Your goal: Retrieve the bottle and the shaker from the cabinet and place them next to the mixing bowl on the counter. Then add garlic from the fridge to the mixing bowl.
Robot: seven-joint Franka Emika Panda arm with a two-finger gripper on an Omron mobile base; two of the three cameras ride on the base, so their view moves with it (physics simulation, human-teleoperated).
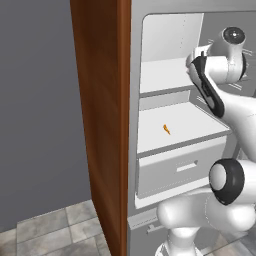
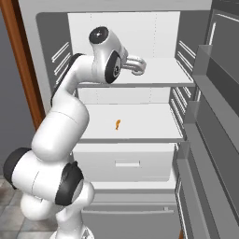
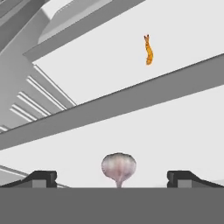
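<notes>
A small orange shrimp lies alone on the middle shelf at frame centre, above a white drawer. The open door's bins fill the right side; a wooden panel stands at the far left over grey floor tiles.

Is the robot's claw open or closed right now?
Open. In the hand view the claw has its two dark fingertips far apart, with the garlic sitting loose between them on the fridge shelf.
</notes>
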